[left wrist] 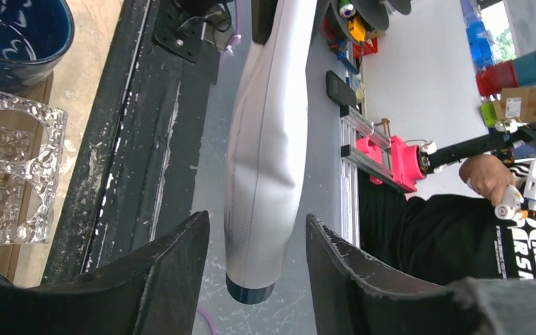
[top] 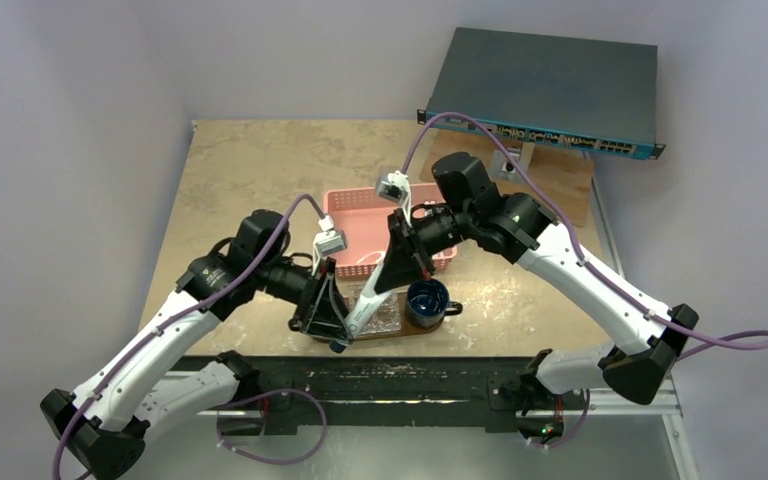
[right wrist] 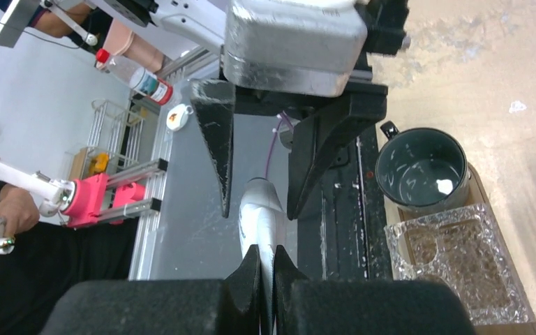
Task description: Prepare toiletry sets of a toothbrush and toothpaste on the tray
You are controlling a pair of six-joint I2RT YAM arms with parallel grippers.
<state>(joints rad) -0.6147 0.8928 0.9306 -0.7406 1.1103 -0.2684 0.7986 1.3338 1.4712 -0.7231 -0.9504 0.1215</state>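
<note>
Pinching the toothpaste (right wrist: 259, 220) in the right tool (right wrist: 265, 264), its print seemingly illegible

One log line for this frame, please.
right fingers: shut on flat white plastic toothpaste tube | left fingers: open either side of its dark-capped end

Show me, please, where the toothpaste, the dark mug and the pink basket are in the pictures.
toothpaste (left wrist: 265, 160): left wrist view, middle of the white tube.
dark mug (right wrist: 408, 155): right wrist view, its inner wall.
pink basket (top: 350, 198): top view, its far left part.
</note>
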